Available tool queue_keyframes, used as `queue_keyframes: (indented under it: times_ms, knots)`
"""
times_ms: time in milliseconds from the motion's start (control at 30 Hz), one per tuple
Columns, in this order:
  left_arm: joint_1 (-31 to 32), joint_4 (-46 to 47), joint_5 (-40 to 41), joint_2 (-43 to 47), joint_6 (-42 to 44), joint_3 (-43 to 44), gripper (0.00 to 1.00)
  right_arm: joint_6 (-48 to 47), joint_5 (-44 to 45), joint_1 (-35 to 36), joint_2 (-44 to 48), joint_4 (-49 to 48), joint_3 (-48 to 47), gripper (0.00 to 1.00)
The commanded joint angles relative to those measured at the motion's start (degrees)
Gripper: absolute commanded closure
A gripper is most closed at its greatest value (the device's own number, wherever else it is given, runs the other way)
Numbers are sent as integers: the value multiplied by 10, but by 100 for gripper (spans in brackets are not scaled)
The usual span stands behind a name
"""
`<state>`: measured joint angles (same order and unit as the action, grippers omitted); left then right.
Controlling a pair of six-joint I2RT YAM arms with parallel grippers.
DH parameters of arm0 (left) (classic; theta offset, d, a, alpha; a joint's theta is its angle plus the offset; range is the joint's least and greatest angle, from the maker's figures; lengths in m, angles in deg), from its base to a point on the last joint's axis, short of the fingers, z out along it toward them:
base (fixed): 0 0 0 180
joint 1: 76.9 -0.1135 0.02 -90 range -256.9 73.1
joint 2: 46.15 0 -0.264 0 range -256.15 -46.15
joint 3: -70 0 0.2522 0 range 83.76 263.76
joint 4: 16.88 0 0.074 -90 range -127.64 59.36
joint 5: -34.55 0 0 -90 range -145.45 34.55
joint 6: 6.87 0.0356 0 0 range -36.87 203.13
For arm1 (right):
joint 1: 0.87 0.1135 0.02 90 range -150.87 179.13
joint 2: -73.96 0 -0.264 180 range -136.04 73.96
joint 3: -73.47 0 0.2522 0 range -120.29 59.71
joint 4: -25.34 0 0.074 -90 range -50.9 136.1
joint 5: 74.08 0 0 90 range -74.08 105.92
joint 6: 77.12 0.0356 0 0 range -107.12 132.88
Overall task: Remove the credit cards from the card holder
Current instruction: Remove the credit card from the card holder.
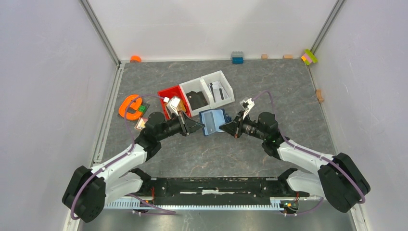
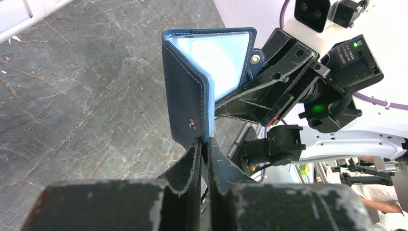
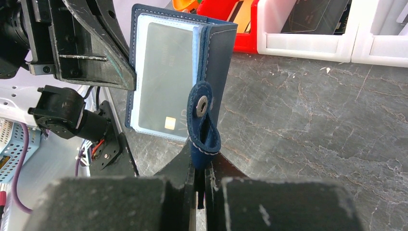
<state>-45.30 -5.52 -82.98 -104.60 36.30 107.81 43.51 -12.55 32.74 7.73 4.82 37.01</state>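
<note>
Now the left end effector (image 2: 204, 144) is pinching the card holder's (image 2: 185, 82) pale inner edge, the right end effector (image 3: 201, 166) its strap tab (image 3: 203, 120), both closed tight. Bare bench (image 2: 72, 96) is lying beneath.

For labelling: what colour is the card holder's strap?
Navy blue; card holder strap, right wrist view.

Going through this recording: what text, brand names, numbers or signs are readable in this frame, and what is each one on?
Nothing here is legible.
Faint print on the grey credit card in the card holder, near its chip: too blurred to read.
Small white label print on the camera module on the right wrist: too small to read.
</note>
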Motion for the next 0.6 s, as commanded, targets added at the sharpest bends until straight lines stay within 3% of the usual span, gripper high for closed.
queue_keyframes:
  times_ms: [0,300,567]
  knots:
    - [2,9,-8,1,20,24,98,6,-18,1,-3,-45,-19,100]
    - [7,46,-36,-8,8,22,98,20,-44,1,-53,-48,-35,95]
    - [12,0,-29,-57,19,49,98,29,-65,1,-69,-60,-37,84]
